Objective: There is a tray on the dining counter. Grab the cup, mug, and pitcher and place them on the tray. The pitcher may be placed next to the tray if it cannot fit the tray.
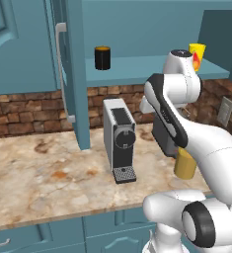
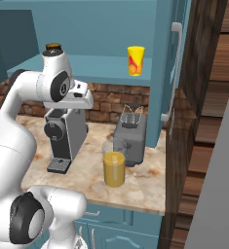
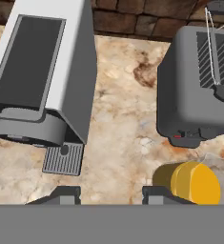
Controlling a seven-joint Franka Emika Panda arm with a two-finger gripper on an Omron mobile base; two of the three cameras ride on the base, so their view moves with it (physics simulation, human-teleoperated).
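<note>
Setting: kitchen counter (image 1: 33,173) with a beige marbled top, brick wall behind it, teal cabinets and a teal shelf (image 1: 137,66) above.
Arm: the white arm rises over the counter, its hand held above the appliances and looking down on them.
Gripper (image 3: 111,195): two dark fingertips stand apart with bare counter between them; nothing is between them, and they touch nothing.
Pitcher (image 2: 114,165): clear glass with orange-yellow liquid, upright on the counter, just in front of the toaster and near the counter's front edge. In the hand view it sits just beside the right fingertip, outside the gap.
Mug (image 1: 102,57): black with an orange inside, upright on the shelf, towards its left part.
Cup (image 2: 135,60): yellow with a red-orange mark, upright on the same shelf, well apart from the mug, nearer the right end.
Coffee machine (image 1: 119,140): white and dark grey, on the counter left of the toaster.
Toaster (image 2: 131,136): grey, against the brick wall, behind the pitcher.
</note>
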